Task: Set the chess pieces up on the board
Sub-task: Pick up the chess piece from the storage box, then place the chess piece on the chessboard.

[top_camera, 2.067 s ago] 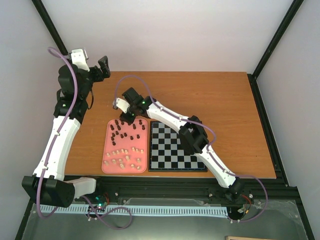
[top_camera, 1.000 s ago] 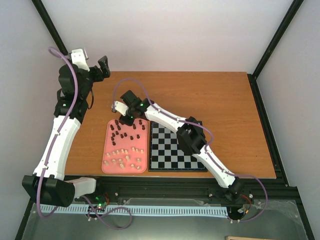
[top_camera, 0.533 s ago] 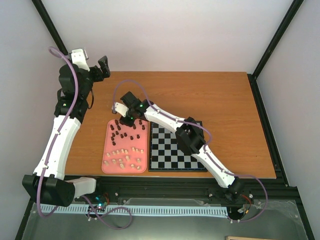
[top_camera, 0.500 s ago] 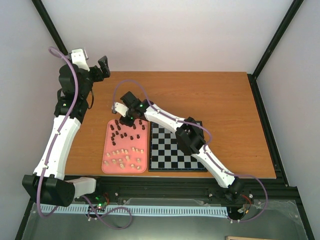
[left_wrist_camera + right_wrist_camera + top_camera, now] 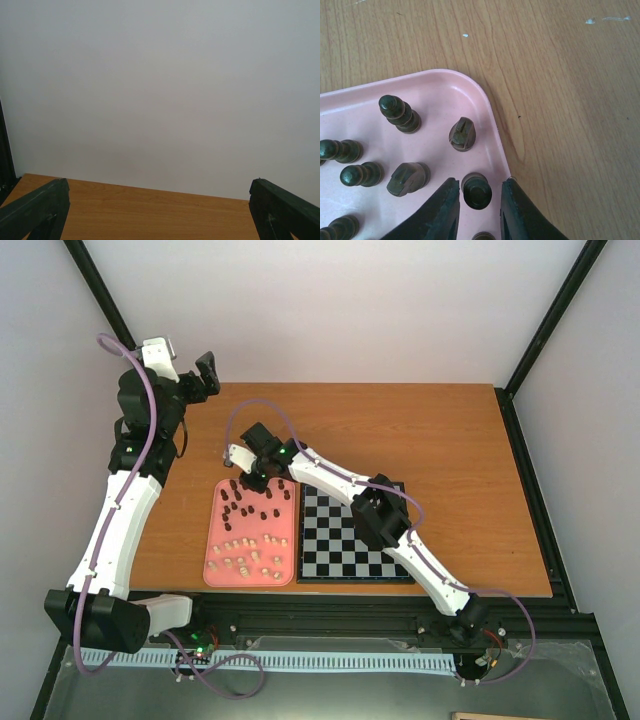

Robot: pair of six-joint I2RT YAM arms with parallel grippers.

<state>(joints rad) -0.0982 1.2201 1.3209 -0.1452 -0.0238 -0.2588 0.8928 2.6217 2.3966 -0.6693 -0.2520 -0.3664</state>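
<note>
Right gripper (image 5: 479,186), jaws barely apart and unclamped, straddles a light, likely slippery dark chess piece (image 5: 476,192), best pinched mid-body; left gripper (image 5: 207,375) gapes open.

right gripper (image 5: 480,184) down at a rounded corner of the pink tray (image 5: 470,85), a dark piece (image 5: 476,192) between my fingers. the fingers run off the bottom edge, so i can't tell if they touch it. another piece (image 5: 482,236) beside it is nearly all cut off. from above, my wrist hides the tray's far edge, and the chess pieces (image 5: 245,540) are too small to name. left gripper (image 5: 159,185): only my fingertips are in frame.
</note>
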